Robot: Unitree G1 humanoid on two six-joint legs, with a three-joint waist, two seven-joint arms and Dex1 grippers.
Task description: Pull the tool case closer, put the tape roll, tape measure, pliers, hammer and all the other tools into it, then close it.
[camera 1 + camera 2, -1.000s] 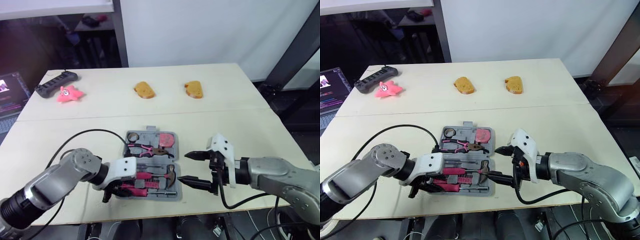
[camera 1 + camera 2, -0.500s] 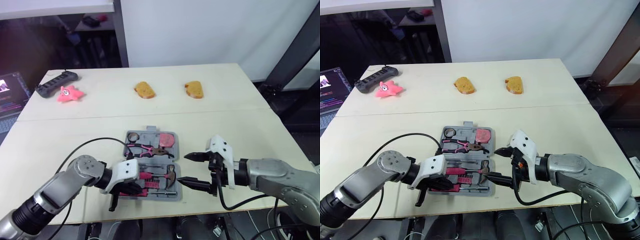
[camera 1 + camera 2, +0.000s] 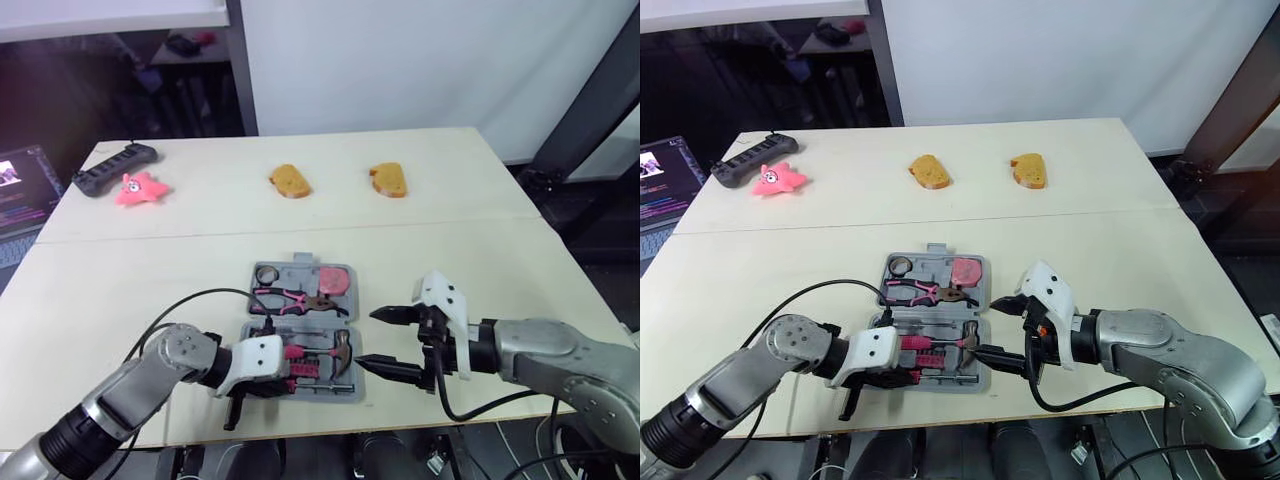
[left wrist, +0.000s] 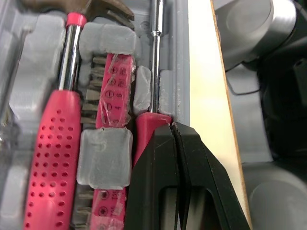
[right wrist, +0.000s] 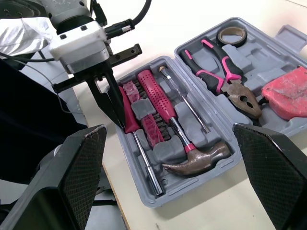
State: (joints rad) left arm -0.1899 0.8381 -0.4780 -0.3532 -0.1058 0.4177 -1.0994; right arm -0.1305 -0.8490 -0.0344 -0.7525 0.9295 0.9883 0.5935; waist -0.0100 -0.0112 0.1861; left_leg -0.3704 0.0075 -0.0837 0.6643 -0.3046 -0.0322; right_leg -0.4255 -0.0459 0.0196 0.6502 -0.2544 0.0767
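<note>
Since every moulded slot looks filled, loading seems done and closing is not yet begun.

Left tool (image 4: 171, 129): fingers pressed together, gripping nothing, tips touching the pink handle of the screwdriver (image 4: 154, 72).

Tool case (image 3: 296, 272): lies open near the desk (image 3: 120, 290) front edge. Hammer (image 3: 341, 348) in near half; tape roll (image 3: 266, 273), pliers (image 3: 290, 297), tape measure (image 3: 333, 280) in far half.

Right tool (image 3: 366, 338): just right of the case, fingers spread, empty.

Next, likely: lift the left tool clear, since it blocks the fold, then swing one half over the other.

Controller (image 3: 112, 167), star toy (image 3: 138, 187) and two bread pieces (image 3: 289, 181) sit well back, no obstruction.
</note>
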